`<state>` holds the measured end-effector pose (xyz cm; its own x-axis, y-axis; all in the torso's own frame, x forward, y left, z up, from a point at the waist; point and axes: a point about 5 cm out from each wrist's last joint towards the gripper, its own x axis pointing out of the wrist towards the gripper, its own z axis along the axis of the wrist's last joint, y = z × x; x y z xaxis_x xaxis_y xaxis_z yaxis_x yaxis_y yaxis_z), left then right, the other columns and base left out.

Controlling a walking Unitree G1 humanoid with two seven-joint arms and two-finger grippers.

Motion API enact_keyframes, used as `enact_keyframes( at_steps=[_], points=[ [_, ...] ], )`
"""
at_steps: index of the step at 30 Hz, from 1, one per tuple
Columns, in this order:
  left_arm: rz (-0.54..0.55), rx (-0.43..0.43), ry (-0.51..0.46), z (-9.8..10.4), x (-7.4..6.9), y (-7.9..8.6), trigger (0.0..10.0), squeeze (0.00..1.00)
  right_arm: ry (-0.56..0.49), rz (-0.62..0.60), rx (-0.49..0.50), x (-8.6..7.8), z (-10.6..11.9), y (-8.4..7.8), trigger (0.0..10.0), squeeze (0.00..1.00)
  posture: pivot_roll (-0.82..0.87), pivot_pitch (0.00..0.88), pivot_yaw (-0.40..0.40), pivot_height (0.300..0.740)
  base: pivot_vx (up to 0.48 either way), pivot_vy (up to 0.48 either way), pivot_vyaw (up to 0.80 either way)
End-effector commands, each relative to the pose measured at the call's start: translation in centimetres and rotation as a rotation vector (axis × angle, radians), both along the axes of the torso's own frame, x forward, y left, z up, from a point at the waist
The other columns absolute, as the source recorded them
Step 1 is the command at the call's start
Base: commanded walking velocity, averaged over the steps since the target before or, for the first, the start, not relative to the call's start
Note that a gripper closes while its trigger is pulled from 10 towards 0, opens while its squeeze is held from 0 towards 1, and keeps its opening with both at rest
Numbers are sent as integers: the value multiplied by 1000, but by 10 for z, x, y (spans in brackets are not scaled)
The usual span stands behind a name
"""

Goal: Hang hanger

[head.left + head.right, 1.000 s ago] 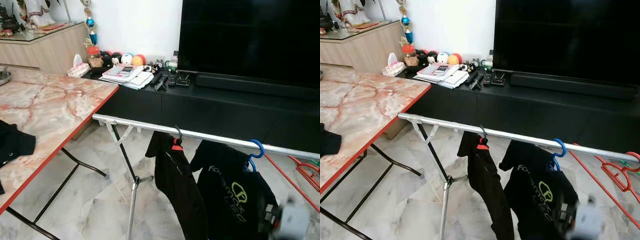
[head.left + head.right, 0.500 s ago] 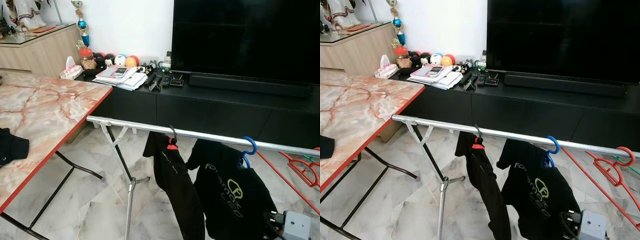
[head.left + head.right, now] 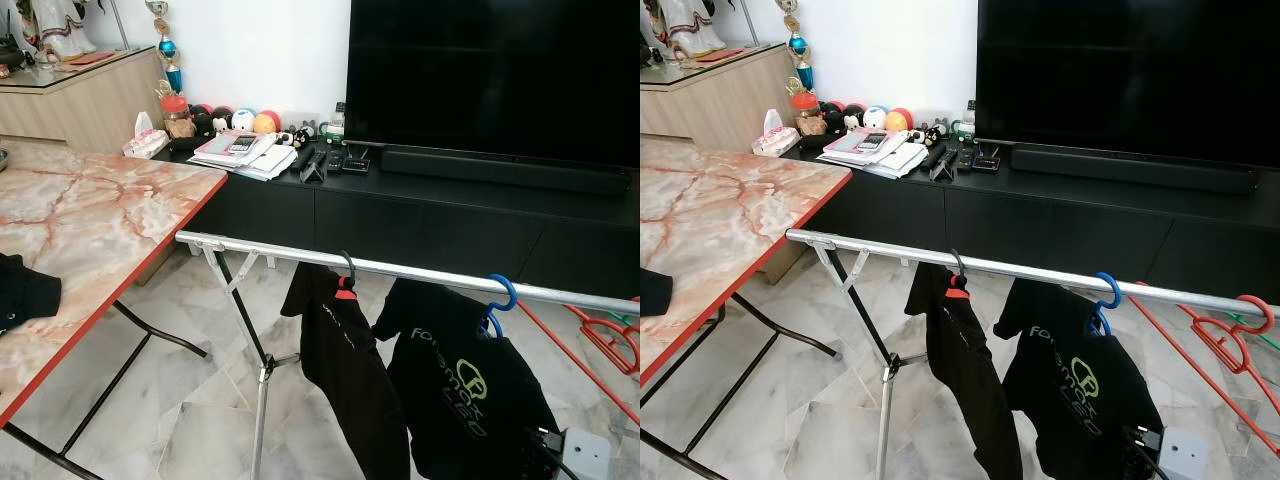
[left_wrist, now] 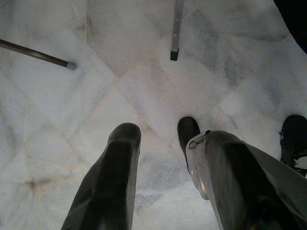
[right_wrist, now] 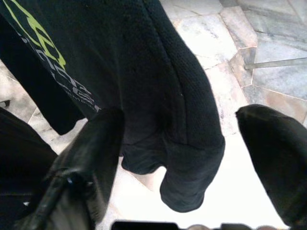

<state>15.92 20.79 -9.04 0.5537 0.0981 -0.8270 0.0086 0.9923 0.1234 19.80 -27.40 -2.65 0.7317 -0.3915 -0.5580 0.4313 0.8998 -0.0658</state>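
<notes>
A silver rail (image 3: 400,268) of a drying rack crosses in front of me. A black garment (image 3: 345,350) hangs from it on a dark-hooked hanger. To its right a black T-shirt with a green logo (image 3: 465,395) hangs on a blue hanger (image 3: 500,298). Red hangers (image 3: 1230,335) hang at the rail's far right. My right wrist (image 3: 585,455) is low at the right beside the T-shirt. My right gripper (image 5: 187,139) is open, with the T-shirt's sleeve (image 5: 182,110) just beyond its fingers. My left gripper (image 4: 163,141) hangs open over the marble floor.
A marble-topped table with a red edge (image 3: 110,215) stands at my left with a black cloth (image 3: 25,285) on it. The rack's leg (image 3: 262,400) and the table legs reach the floor. A black TV console (image 3: 450,200) with clutter runs behind the rack.
The whole view has shifted slightly, so the camera moved. My right wrist was blurred a second ago and is now sharp and a little lower. The clothes on the rail hang as before.
</notes>
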Motion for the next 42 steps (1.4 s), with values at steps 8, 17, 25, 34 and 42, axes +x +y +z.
enact_keyframes(
  at_steps=[8,17,25,34,42],
  points=[
    [-39,19,25,-2,-4,0,10000,0,6,15,9,2,-3,2,0,0,-55,0,6,740,0,0,0],
    [-45,21,33,-3,-6,1,10000,0,27,26,11,-1,-8,7,0,0,-54,0,8,740,0,0,0],
    [-53,25,33,-2,-6,1,10000,0,19,33,12,1,-8,10,0,0,-54,0,10,740,0,0,0],
    [-57,27,37,-2,-6,2,10000,0,35,55,16,-3,-12,18,0,0,-54,0,11,740,0,0,0],
    [-62,24,38,-2,-6,1,10000,0,43,69,27,-7,-16,27,0,0,-54,0,12,740,0,0,0]
  ],
)
